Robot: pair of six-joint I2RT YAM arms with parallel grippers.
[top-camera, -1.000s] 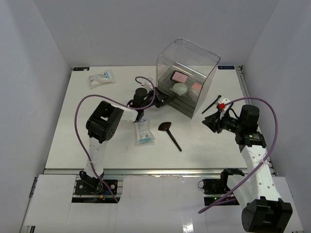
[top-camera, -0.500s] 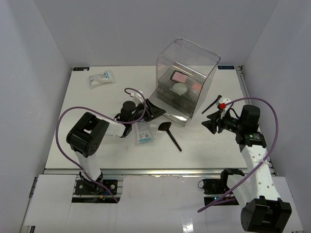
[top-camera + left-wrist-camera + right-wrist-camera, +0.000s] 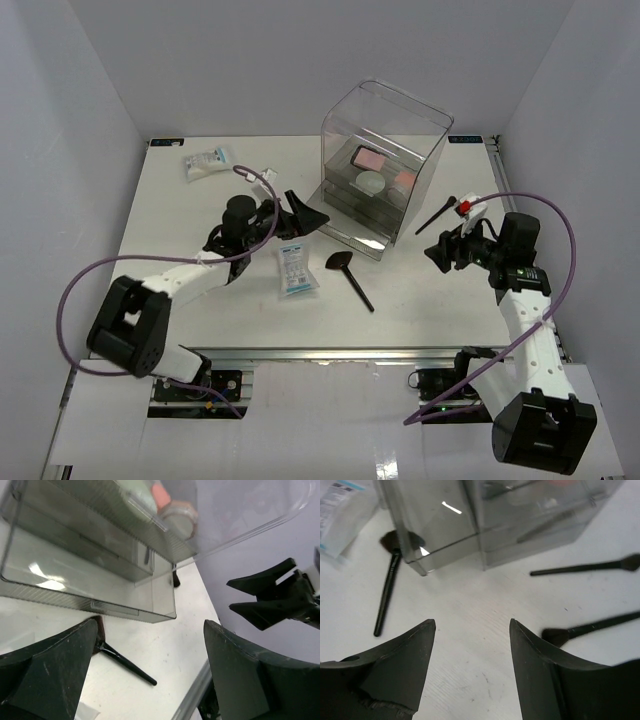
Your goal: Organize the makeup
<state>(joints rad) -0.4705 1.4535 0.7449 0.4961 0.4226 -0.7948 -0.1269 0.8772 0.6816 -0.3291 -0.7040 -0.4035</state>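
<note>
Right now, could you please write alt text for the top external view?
The open, empty left gripper and right gripper flank a clear box holding compacts on a white table. Before it lie a flat-headed brush and a packet.

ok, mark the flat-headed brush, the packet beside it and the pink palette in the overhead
flat-headed brush (image 3: 355, 286): top external view, middle of its black handle.
packet (image 3: 295, 271): top external view, centre of its white-and-blue face.
pink palette (image 3: 369, 157): top external view, centre of its pink top.

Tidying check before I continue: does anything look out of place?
The bottom drawer of the clear box stands pulled out. A flat brush and a packet lie loose on the table before it.
</note>
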